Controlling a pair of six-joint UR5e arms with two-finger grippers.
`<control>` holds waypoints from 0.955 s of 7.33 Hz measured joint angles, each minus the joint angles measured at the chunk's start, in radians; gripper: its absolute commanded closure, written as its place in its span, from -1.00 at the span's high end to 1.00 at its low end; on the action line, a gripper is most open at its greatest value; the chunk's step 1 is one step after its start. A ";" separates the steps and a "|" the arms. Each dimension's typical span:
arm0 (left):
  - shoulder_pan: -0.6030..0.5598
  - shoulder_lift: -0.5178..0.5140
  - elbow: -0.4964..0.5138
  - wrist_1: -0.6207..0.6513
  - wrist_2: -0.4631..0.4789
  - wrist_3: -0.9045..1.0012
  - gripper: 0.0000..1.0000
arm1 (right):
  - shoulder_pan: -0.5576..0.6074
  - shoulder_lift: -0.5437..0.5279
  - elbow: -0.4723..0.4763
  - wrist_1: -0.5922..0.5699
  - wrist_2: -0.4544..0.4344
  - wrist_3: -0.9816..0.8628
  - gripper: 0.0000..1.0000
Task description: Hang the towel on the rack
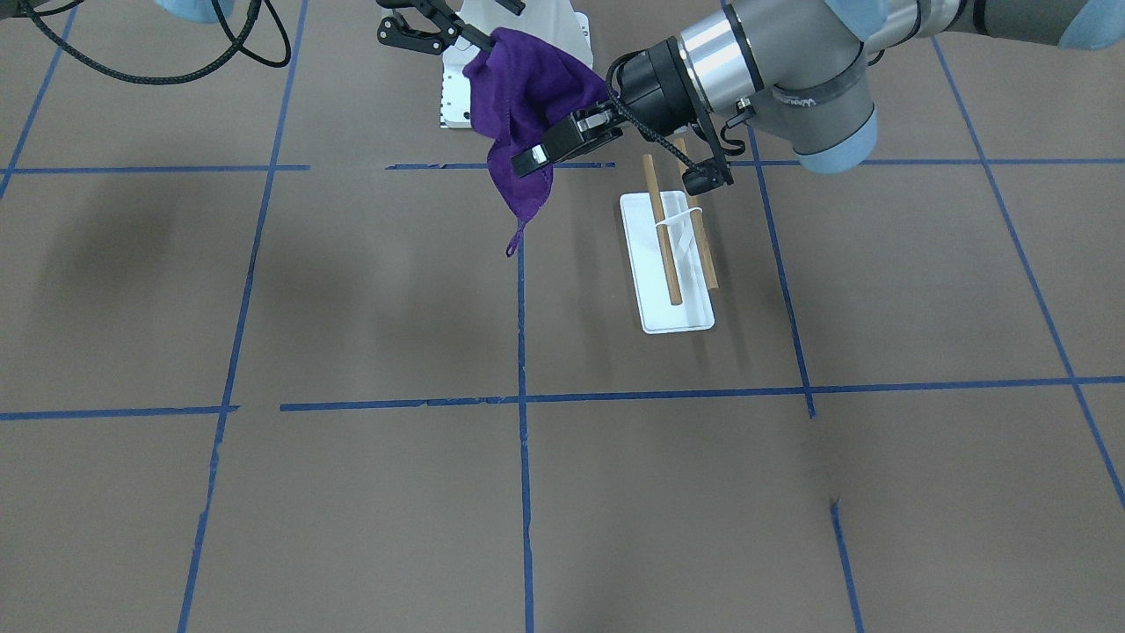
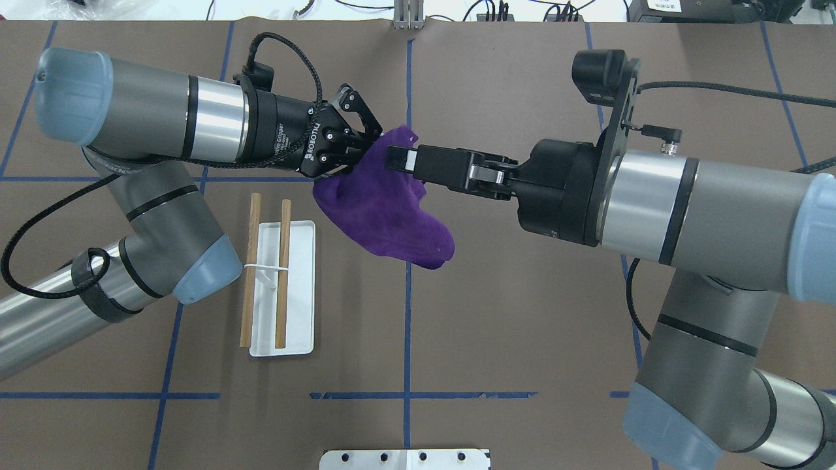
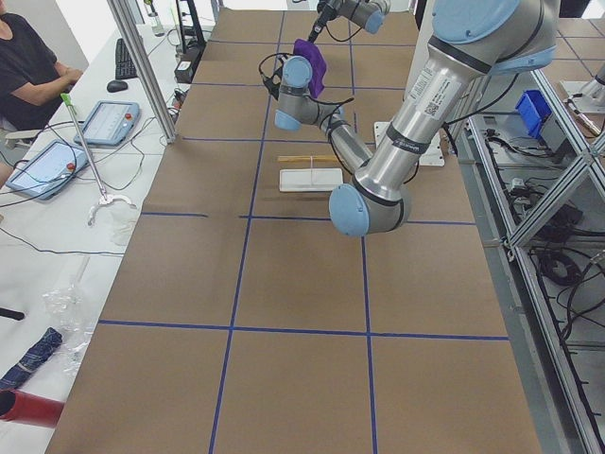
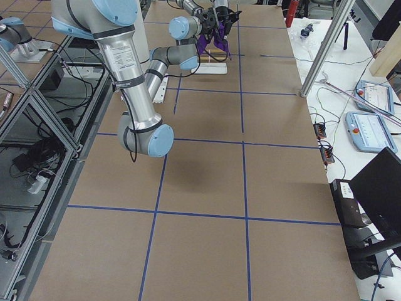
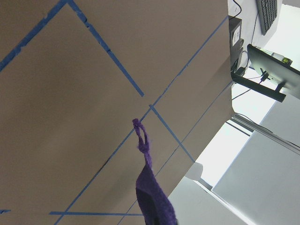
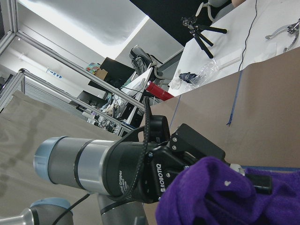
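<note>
A purple towel [image 2: 385, 209] hangs in the air between my two grippers, above the table's middle. My left gripper [image 2: 364, 149] reaches in from the left and is shut on the towel lower down, nearer its loop. My right gripper [image 2: 397, 158] reaches in from the right and is opening at the towel's upper edge, higher than the left. In the front view the towel [image 1: 518, 105] droops with its loop lowest, between the left gripper [image 1: 527, 161] and the right gripper [image 1: 479, 40]. The rack [image 2: 283, 274], two wooden dowels over a white tray [image 2: 297, 326], stands bare below the left forearm.
The white metal pedestal [image 2: 405, 459] with bolt holes sits at the near table edge, also showing behind the towel in the front view [image 1: 562, 26]. My left arm's elbow [image 2: 196, 274] hovers beside the rack. Black cables [image 1: 158, 61] loop over the table corner. An operator [image 3: 33, 66] sits at a side desk.
</note>
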 measured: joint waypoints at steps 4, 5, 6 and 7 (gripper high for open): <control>-0.001 -0.001 -0.002 0.003 0.004 -0.002 -1.00 | 0.039 -0.141 0.081 -0.013 0.109 0.000 1.00; -0.001 -0.002 -0.008 0.007 0.009 -0.002 -1.00 | 0.116 -0.214 0.116 -0.013 0.231 -0.001 1.00; -0.001 -0.003 -0.020 0.013 0.031 -0.002 -1.00 | 0.263 -0.263 0.118 -0.013 0.417 -0.003 1.00; 0.005 0.000 -0.044 0.018 0.089 0.000 -1.00 | 0.449 -0.288 0.071 -0.013 0.622 -0.019 1.00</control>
